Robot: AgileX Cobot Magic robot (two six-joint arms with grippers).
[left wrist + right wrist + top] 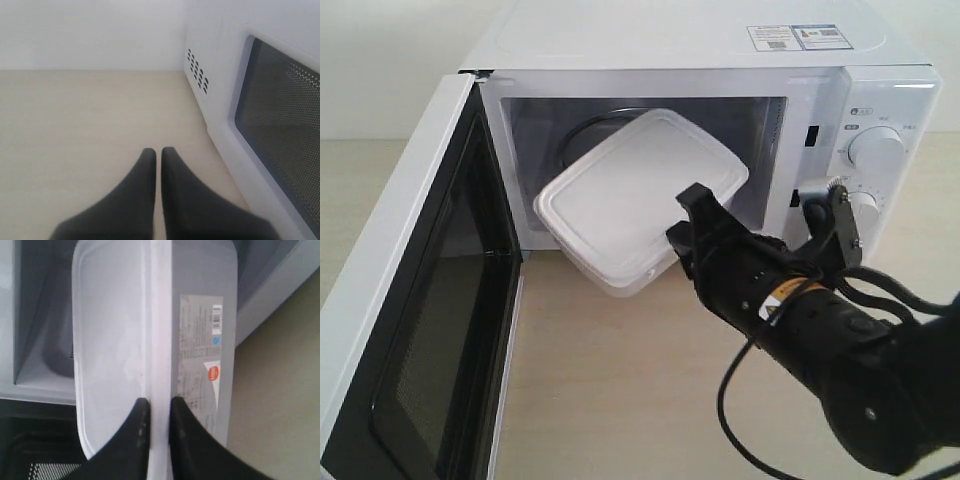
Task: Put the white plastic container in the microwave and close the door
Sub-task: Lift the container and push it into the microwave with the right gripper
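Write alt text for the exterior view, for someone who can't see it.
The black right tool grips a tilted white plastic container by its edge, partly inside the open white microwave. The door stands swung wide on the left.

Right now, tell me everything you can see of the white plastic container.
The white plastic container is a shallow rounded-corner rectangle with a flat lid and raised rim, matte plastic, lid on. A label with a barcode and an orange mark is on its body. The right gripper pinches its rim at one edge, holding it tilted, partly inside the open microwave cavity, near corner sticking out. Contact with the cavity is unclear.
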